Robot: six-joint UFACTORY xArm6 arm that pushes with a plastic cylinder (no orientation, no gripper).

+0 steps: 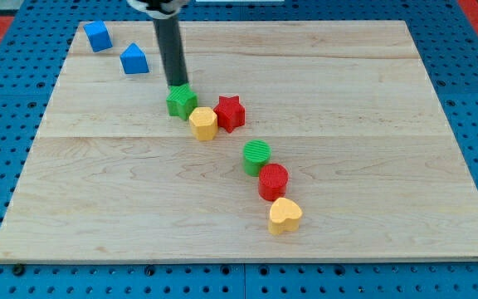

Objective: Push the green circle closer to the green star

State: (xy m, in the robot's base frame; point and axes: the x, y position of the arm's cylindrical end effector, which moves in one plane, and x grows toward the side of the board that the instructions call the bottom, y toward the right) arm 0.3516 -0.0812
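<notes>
The green circle (257, 155) lies right of the board's middle. The green star (182, 101) lies up and to the view's left of it, with a yellow block (203, 123) and a red star (230, 113) between them. My tip (177, 85) stands at the green star's top edge, touching or nearly touching it, far from the green circle.
A red circle (273, 180) sits just below the green circle, and a yellow heart (285, 215) below that. Two blue blocks (98, 36) (134, 59) lie at the top left. The wooden board (372, 124) is edged by blue pegboard.
</notes>
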